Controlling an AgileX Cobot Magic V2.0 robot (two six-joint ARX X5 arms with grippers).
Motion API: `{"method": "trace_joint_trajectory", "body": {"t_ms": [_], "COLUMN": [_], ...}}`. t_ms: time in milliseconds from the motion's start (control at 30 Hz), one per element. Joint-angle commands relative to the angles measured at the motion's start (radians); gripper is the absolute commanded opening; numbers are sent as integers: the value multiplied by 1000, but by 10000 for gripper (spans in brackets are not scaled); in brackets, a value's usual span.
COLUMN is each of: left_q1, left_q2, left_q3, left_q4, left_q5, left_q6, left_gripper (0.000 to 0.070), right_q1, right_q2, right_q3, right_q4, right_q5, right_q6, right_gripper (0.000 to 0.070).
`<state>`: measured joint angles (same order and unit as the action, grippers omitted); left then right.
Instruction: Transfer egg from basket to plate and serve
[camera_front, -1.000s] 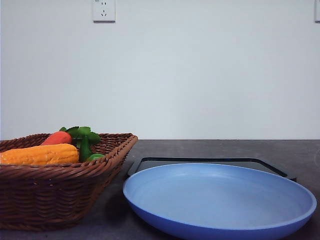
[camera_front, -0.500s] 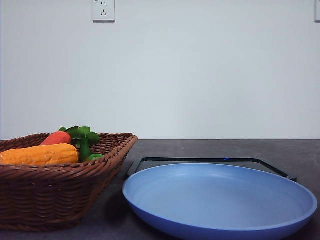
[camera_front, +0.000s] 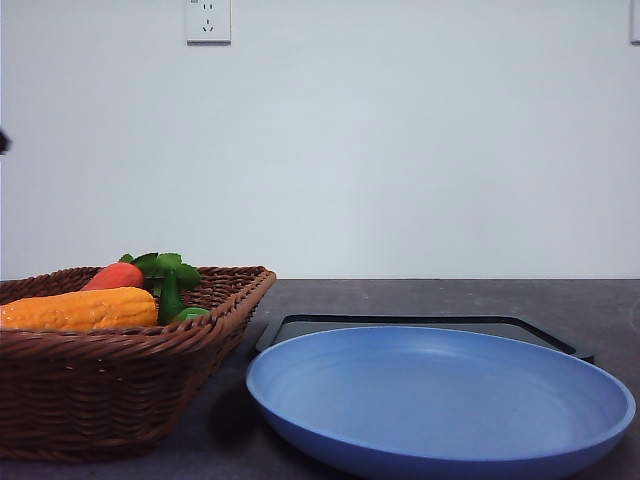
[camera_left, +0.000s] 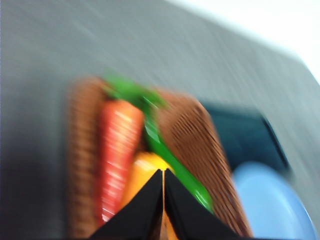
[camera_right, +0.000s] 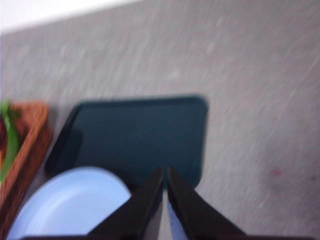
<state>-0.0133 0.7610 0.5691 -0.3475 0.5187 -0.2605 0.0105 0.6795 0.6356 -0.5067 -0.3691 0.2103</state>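
The wicker basket (camera_front: 90, 400) stands at the left of the table, with the light-blue plate (camera_front: 440, 400) beside it on the right, bare. The egg is hidden from view. In the blurred left wrist view my left gripper (camera_left: 163, 172) hovers above the basket (camera_left: 195, 135), its jaws shut with nothing between them. In the right wrist view my right gripper (camera_right: 164, 171) is shut and holds nothing, high up, to the right of the plate (camera_right: 75, 205).
A carrot (camera_front: 113, 276) with green leaves and a corn cob (camera_front: 80, 308) lie in the basket. A flat black tray (camera_front: 400, 322) sits right behind the plate. The grey table runs on to the right of the tray (camera_right: 135, 135).
A small dark shape has come in at the left edge of the front view. Basket, plate and tray have not moved.
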Motion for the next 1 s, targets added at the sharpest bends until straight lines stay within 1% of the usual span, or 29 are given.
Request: {"method": "trace_joint_trajectory", "body": {"t_ms": [0, 100, 167, 233, 300, 333, 367, 433, 467, 533, 567, 600, 733, 833, 967], "left_q1": [-18, -61, -91, -121, -151, -167, -182, -209, -221, -242, -253, -263, -291, -304, -309], "left_q2": [57, 150, 202, 243, 270, 281, 290, 305, 312, 322, 327, 331, 337, 337, 337], "left_q3": [60, 146, 188, 214, 221, 221, 221, 221, 221, 221, 221, 221, 221, 221, 221], "left_q4": [-49, -161, -217, -244, -239, -234, -230, -226, -220, -206, -198, -191, -174, -166, -159], "left_q5": [17, 17, 18, 21, 25, 28, 28, 27, 27, 27, 27, 27, 27, 27, 27], "left_q6": [130, 184, 212, 231, 231, 231, 229, 223, 218, 200, 191, 188, 188, 188, 188], "left_gripper": [0, 0, 0, 0, 15, 33, 69, 155, 214, 311, 333, 343, 342, 342, 342], "right_q1": [0, 0, 0, 0, 6, 13, 27, 59, 76, 107, 124, 141, 200, 220, 234], "right_q2": [51, 136, 182, 225, 266, 286, 303, 334, 347, 376, 393, 410, 489, 553, 647], "right_q3": [40, 89, 100, 101, 101, 101, 98, 91, 87, 78, 70, 60, 16, -10, -16], "right_q4": [-49, -144, -184, -214, -253, -270, -280, -285, -281, -274, -264, -248, -144, -60, 9], "right_q5": [-27, -80, -128, -175, -206, -215, -215, -212, -206, -191, -184, -181, -180, -180, -181], "right_q6": [-76, -123, -142, -148, -164, -172, -172, -169, -166, -160, -155, -147, -95, -66, -54], "right_gripper": [0, 0, 0, 0, 7, 20, 54, 149, 178, 203, 203, 203, 203, 203, 203]}}
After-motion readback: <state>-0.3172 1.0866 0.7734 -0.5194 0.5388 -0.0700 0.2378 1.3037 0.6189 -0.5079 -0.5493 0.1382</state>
